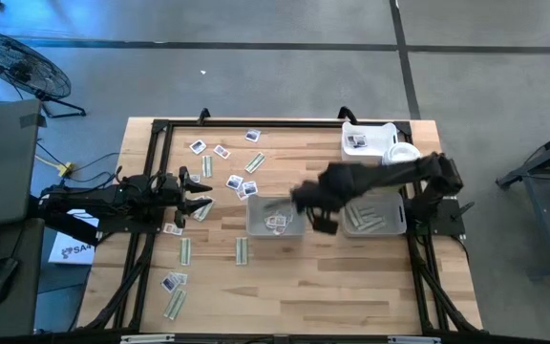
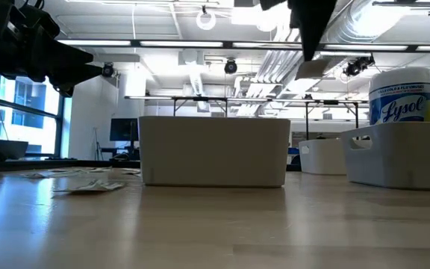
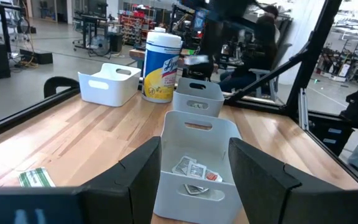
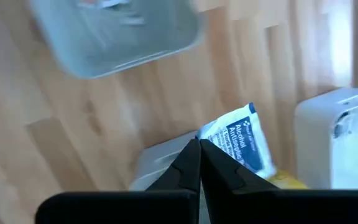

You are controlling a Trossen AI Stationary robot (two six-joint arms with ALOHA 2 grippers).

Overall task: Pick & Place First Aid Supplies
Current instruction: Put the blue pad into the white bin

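Observation:
My right gripper is shut on a white alcohol-pad packet with blue print. It hangs high over the table, beside the right end of a grey tray that holds squarish packets. A second grey tray to the right holds pale strips. More squarish packets and strips lie flat on the wood at the left. My left gripper waits open and level at the table's left side, its fingers facing the first tray. My right gripper pinches the packet between its two fingertips, at one edge. The fingers come from above, pointing steeply down. The rest of the packet sticks out past the fingertips, lifted clear of the table and the trays.
A white bin stands at the far right corner, and next to it a white Lysol wipes bottle. A black frame rims the table. Bare wood lies along the near edge. A person sits beyond the table.

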